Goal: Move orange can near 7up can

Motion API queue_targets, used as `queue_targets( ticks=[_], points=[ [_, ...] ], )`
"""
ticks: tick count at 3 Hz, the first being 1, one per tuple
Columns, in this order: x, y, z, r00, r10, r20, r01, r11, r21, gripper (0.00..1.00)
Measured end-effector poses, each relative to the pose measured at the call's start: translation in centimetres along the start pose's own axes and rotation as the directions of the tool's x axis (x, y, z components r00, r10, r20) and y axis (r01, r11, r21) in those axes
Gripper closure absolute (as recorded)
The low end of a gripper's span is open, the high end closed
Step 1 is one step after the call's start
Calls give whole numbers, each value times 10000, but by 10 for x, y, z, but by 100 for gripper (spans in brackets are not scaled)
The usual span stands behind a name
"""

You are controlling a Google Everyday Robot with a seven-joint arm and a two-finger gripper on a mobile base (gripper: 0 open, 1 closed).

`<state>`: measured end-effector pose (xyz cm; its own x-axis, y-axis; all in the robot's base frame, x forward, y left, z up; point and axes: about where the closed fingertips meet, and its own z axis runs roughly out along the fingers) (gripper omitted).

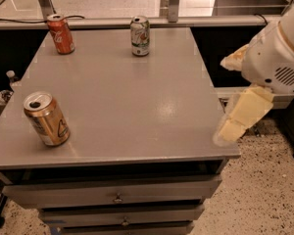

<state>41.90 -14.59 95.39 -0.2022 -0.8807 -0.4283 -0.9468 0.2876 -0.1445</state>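
Well right of orange can (46, 120), claw (237, 119)

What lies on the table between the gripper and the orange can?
In the camera view, only bare table surface: the gripper hangs at the right edge, and the orange can stands at the front left.

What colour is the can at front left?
Golden-orange metallic can, camera view; pale yellow tool hovers right of grey table.
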Motion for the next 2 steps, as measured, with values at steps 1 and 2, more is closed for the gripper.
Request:
queue_targets(
  ticks=[1,2],
  points=[
    [-44,17,20,9816,481,1848,-375,9974,-608,0],
    [-98,31,39,9201,886,3816,-507,9928,-1083,0]
  ],
)
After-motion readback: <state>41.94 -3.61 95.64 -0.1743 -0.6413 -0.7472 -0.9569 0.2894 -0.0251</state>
